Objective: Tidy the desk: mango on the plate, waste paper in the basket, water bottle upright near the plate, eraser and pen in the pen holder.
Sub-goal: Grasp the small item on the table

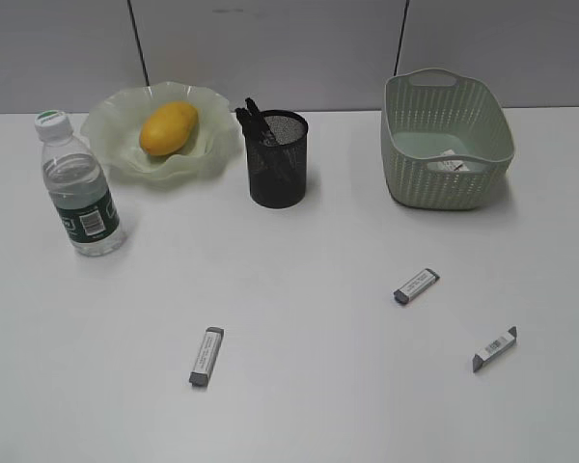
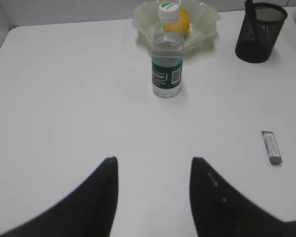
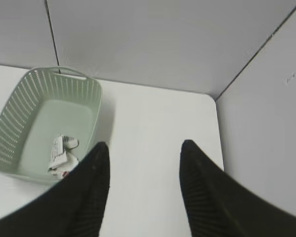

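Observation:
The mango (image 1: 168, 128) lies on the wavy plate (image 1: 111, 130). Left of the plate the water bottle (image 1: 80, 188) stands upright. Dark pens (image 1: 256, 121) stick out of the black mesh pen holder (image 1: 279, 164). White waste paper (image 1: 454, 164) lies in the basket (image 1: 444, 188). Three erasers rest on the table: one front left (image 1: 206, 356), one mid right (image 1: 416, 285), one far right (image 1: 494, 348). My left gripper (image 2: 154, 160) is open and empty over bare table, short of the bottle (image 2: 166, 64). My right gripper (image 3: 145, 144) is open and empty beside the basket (image 3: 19, 123). Neither gripper shows in the exterior view.
A grey partition wall runs along the back edge of the white table. In the right wrist view a side wall closes the table's far right corner (image 3: 207, 98). An eraser (image 2: 272, 146) lies right of the left gripper.

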